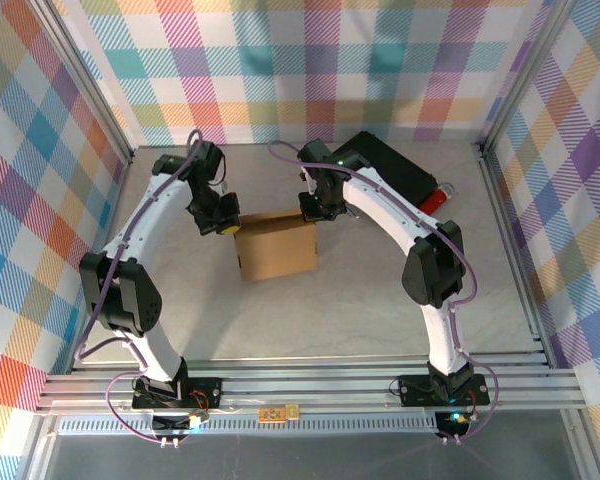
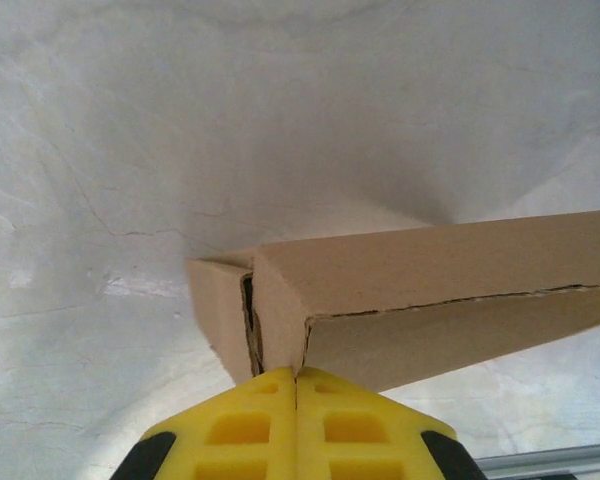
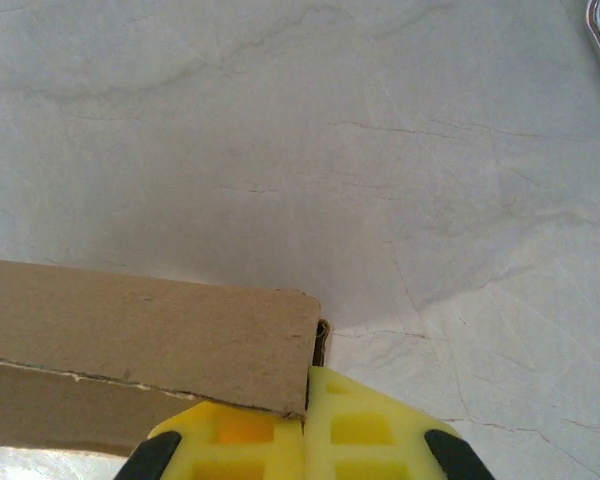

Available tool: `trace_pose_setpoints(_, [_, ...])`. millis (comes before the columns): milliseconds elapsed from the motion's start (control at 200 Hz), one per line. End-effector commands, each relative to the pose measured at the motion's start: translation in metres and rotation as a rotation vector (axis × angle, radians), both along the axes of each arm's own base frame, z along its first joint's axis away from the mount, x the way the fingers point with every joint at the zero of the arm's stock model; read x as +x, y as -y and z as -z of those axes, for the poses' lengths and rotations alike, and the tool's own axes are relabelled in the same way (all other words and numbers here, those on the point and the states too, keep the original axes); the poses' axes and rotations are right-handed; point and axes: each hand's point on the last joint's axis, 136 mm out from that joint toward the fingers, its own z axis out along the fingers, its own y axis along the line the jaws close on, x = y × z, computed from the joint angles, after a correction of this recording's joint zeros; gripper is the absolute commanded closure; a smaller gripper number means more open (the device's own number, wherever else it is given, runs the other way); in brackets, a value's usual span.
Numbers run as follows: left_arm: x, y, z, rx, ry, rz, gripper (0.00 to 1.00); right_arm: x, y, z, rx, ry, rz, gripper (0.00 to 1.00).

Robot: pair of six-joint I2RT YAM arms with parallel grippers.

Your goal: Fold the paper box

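Box (image 1: 276, 248) walls up, lid down; seam gaps remain, so tucking probably unfinished. Left gripper (image 2: 296, 375) at its 10 o'clock corner, right gripper (image 3: 306, 385) at 2 o'clock, both clenched.

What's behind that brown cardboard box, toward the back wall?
The right tool pinches the paper box at its rear right corner; the left tool is shut, empty, by the rear left one. Beyond them is the table, then a black case at back right, partly covered by the right arm.
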Motion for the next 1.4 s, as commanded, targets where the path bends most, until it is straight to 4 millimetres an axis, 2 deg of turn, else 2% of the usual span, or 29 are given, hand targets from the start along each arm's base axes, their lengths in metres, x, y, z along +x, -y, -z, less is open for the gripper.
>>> trace_pose_setpoints(0, [0.007,0.010,-0.011,-0.055,0.151,0.036,1.00,-0.007,-0.009,0.000,0.038,-0.015,-0.008,1.00])
trace_pose_setpoints(130, [0.002,0.009,-0.003,-0.047,0.226,0.053,1.00,-0.009,-0.008,-0.003,0.048,0.002,-0.008,1.00])
trace_pose_setpoints(445, [-0.005,0.015,0.002,0.005,0.323,0.072,1.00,-0.020,-0.005,-0.008,0.072,0.027,-0.004,1.00])
trace_pose_setpoints(575, [-0.007,0.011,0.003,0.047,0.357,0.064,1.00,-0.025,-0.002,-0.017,0.084,0.028,0.009,0.84])
trace_pose_setpoints(735, [-0.008,0.010,0.001,0.076,0.431,0.056,1.00,-0.032,0.000,-0.042,0.133,0.038,0.040,0.63])
trace_pose_setpoints(910, [-0.010,0.012,0.001,0.117,0.488,0.065,1.00,-0.047,0.001,-0.061,0.215,-0.016,0.110,0.51])
trace_pose_setpoints(1015, [-0.013,0.012,0.002,0.135,0.510,0.064,1.00,-0.057,0.002,-0.068,0.298,-0.083,0.213,0.41])
trace_pose_setpoints(1185, [-0.018,0.014,0.004,0.150,0.526,0.073,1.00,-0.058,0.003,-0.068,0.520,-0.229,0.437,0.28])
trace_pose_setpoints(1320, [-0.022,0.016,0.003,0.162,0.540,0.081,1.00,-0.056,0.004,-0.058,0.696,-0.408,0.642,0.23])
trace_pose_setpoints(1390, [-0.024,0.017,0.003,0.170,0.548,0.084,1.00,-0.051,-0.002,-0.060,0.792,-0.443,0.706,0.20])
